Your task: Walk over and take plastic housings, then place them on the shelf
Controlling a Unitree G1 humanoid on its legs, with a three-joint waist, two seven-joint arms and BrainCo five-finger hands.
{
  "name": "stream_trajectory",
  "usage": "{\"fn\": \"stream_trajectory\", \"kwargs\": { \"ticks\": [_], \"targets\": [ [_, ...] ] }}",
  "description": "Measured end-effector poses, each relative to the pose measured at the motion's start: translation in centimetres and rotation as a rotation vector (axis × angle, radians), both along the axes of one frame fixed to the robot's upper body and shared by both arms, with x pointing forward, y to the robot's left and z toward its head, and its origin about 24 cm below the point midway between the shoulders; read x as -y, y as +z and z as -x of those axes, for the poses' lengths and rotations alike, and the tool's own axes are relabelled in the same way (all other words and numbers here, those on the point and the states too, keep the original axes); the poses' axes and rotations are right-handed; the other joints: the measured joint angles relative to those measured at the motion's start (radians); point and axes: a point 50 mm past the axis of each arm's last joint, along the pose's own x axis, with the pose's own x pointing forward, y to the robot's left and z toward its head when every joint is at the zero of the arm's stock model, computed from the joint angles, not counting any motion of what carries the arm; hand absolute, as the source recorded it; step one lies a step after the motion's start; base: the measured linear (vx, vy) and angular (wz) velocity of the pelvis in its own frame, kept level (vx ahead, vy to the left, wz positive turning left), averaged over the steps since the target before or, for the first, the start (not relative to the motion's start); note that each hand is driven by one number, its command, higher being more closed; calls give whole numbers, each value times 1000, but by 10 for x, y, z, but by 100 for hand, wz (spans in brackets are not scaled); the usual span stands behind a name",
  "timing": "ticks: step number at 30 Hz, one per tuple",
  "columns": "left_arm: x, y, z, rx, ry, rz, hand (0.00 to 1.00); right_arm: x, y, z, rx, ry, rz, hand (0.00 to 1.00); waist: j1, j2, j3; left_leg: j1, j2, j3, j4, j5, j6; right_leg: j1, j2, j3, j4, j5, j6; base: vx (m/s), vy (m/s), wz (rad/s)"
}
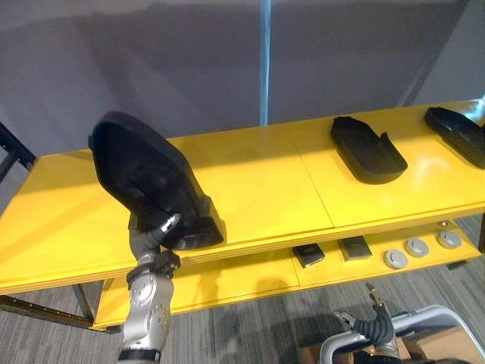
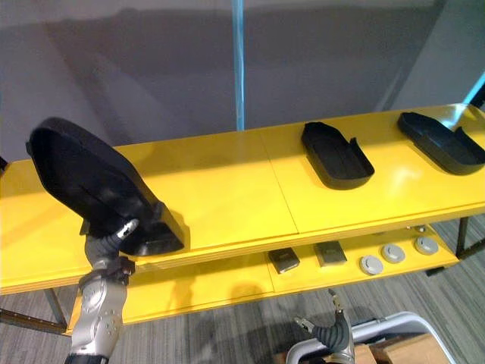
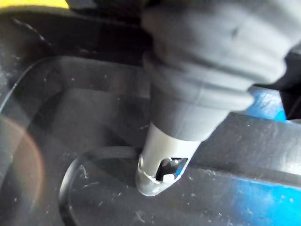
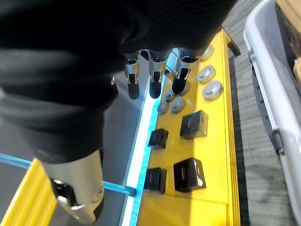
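Observation:
A large black plastic housing (image 1: 144, 171) is tilted up over the left part of the yellow top shelf (image 1: 258, 182), its lower end down by the shelf's front edge. My left hand (image 1: 155, 236) grips it from below, thumb (image 3: 160, 160) pressed on its scratched black surface (image 3: 70, 117); the other fingers are hidden behind it. Two more black housings lie flat on the same shelf, one right of centre (image 1: 366, 149) and one at the far right (image 1: 457, 133). My right hand (image 1: 377, 322) hangs low at the lower right, fingers (image 4: 154, 77) relaxed and holding nothing.
The lower yellow shelf (image 1: 227, 284) carries small black boxes (image 1: 308, 255) and several grey round discs (image 1: 417, 246). A grey bin (image 1: 413, 326) stands on the carpet by my right hand. A grey wall with a blue strip (image 1: 264, 61) backs the shelf.

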Motion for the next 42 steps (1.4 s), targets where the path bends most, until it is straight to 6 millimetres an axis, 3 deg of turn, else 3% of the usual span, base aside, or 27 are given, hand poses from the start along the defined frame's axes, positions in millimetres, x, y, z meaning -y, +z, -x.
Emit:
{"fn": "stream_trajectory", "kwargs": {
  "ticks": [3,9,12,16,22,33,34,42],
  "targets": [
    [3,16,-22,0,-63,-69,100,-5,-1,1,-10,32,-4,0,-12,1,1,1,0,32,-39,6,4,-24,9,30,-21,25,-1,-82,8,-28],
    [16,27,-53,-65,-178,-155,100,-24,-6,4,-44,140,-24,0,-38,2,7,-5,-13,91,-65,19,12,-55,8,96,-58,66,7,-29,32,-34],
    [20,50,-72,-48,-215,-189,100,-34,-8,4,-56,191,-44,0,-46,0,20,-34,-20,99,-68,30,22,-89,3,100,-58,77,8,-23,10,-6],
    [8,78,-86,-42,-180,-255,100,-50,-8,0,-50,256,-79,0,-47,-1,56,-58,-25,106,-71,41,25,-118,0,113,-59,88,4,-37,-9,-6],
    [-1,91,-94,-64,-107,-264,100,-64,-13,-5,-63,327,-88,0,-44,-12,83,-69,-29,106,-89,58,24,-137,-1,115,-59,94,1,-35,-26,1],
    [-10,89,-97,-139,-41,-318,100,-68,-14,-5,-70,348,-89,0,-42,-19,93,-85,-32,105,-91,68,30,-153,-4,115,-59,107,1,-37,-18,1],
    [-11,88,-96,-147,-37,-334,0,-68,-14,-4,-72,348,-89,0,-42,-20,93,-85,-32,105,-91,69,30,-153,-4,115,-59,108,1,-42,-14,0],
    [-15,91,-96,-174,2,-512,0,-69,-21,-1,-101,351,-94,0,-41,-21,94,-83,-32,106,-93,72,34,-153,-4,116,-59,113,0,-25,-9,0]
  ]
}}
